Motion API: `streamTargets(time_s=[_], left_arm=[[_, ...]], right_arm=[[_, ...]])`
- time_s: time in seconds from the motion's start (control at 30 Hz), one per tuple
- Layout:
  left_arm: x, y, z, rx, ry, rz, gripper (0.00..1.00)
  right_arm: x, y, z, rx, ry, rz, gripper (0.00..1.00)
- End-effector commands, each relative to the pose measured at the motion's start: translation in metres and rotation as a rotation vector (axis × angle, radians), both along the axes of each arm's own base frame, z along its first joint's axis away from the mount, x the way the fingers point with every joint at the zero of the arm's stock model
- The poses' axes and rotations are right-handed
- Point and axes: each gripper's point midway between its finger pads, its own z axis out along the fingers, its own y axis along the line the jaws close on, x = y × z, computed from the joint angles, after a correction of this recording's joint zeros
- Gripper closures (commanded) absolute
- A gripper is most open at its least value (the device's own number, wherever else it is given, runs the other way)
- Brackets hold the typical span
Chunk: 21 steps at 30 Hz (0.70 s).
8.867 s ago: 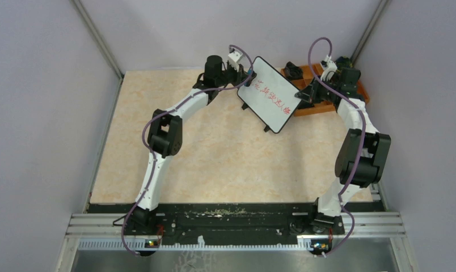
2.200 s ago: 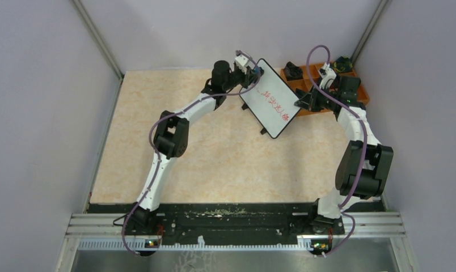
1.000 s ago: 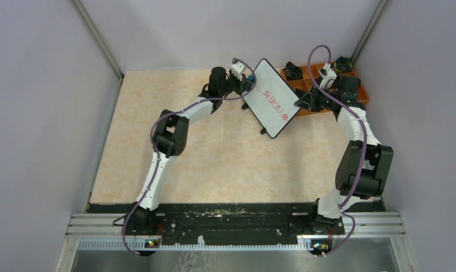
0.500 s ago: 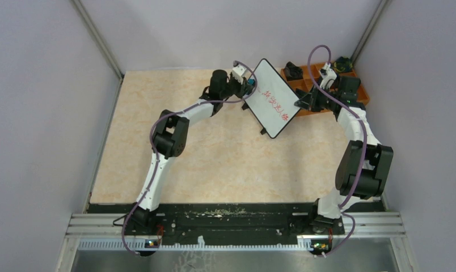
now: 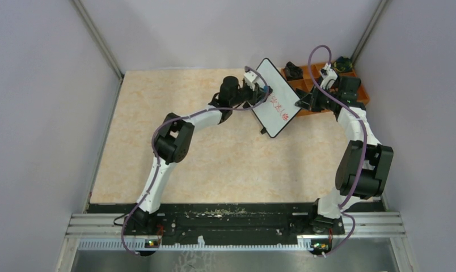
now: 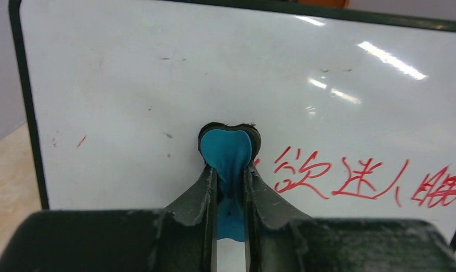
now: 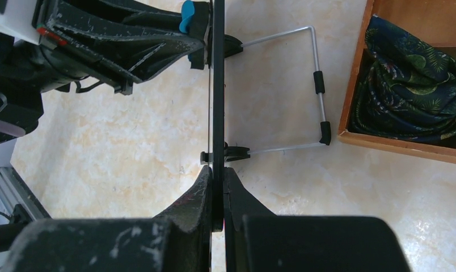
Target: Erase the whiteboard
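Note:
The whiteboard (image 5: 278, 102) stands tilted at the far right of the table, with red handwriting (image 6: 362, 178) on its lower right face. Its left part (image 6: 118, 102) is wiped white. My left gripper (image 6: 230, 170) is shut on a blue eraser (image 6: 228, 150) whose dark pad presses the board just left of the writing. It also shows in the top view (image 5: 256, 88). My right gripper (image 7: 217, 181) is shut on the board's edge (image 7: 218, 85), seen edge-on. In the top view the right gripper (image 5: 303, 102) is at the board's right side.
An orange compartment tray (image 5: 322, 85) sits behind the board with dark items in it. In the right wrist view its wooden wall (image 7: 407, 144) holds a dark patterned cloth (image 7: 413, 85). The board's wire stand (image 7: 319, 102) rests on the marble table (image 5: 214, 153).
My left gripper has moved right across the board with the eraser. The left end of the red writing is gone. The right arm has moved a little toward the front.

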Motion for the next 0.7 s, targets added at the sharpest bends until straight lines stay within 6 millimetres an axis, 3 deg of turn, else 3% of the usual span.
streamTargets(time_s=[0.0, 0.5, 0.67], left_arm=[[-0.080, -0.062, 0.001, -0.054, 0.094, -0.239, 0.97], [-0.156, -0.093, -0.007, -0.052, 0.162, -0.377, 0.98], [-0.171, -0.097, -0.008, -0.030, 0.154, -0.387, 0.98]], right_arm=[[-0.010, 0.023, -0.005, 0.017, -0.008, 0.108, 1.00], [-0.009, 0.026, -0.001, 0.025, -0.017, 0.119, 1.00], [-0.009, 0.028, 0.000, 0.030, -0.019, 0.124, 1.00]])
